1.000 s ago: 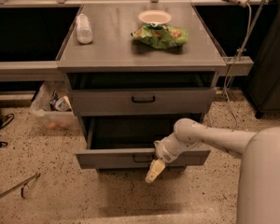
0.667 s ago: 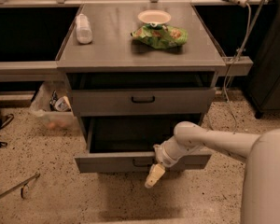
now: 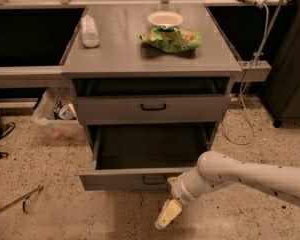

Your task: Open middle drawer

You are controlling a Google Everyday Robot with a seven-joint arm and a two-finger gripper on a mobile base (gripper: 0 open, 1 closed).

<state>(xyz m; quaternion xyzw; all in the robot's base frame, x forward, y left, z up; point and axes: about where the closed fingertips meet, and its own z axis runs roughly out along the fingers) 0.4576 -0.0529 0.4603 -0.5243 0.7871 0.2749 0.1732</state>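
Middle drawer (image 3: 115, 179) out beyond counter (image 3: 120, 54) front edge; pincer (image 3: 168, 214) below handle (image 3: 154, 180), grip state indiscernible.

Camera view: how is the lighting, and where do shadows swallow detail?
Camera view: dim, warm light; the cabinet top shows a soft sheen; the open middle drawer is near-black inside; the end effector, low before that drawer's front, is well lit.

hand (image 3: 168, 214) low over floor (image 3: 90, 214), just before middle drawer (image 3: 115, 180) front | drawer well open from above, upper drawer (image 3: 200, 108) overhanging its back | floor open left of hand | plastic bin (image 3: 52, 121) beside cabinet's left
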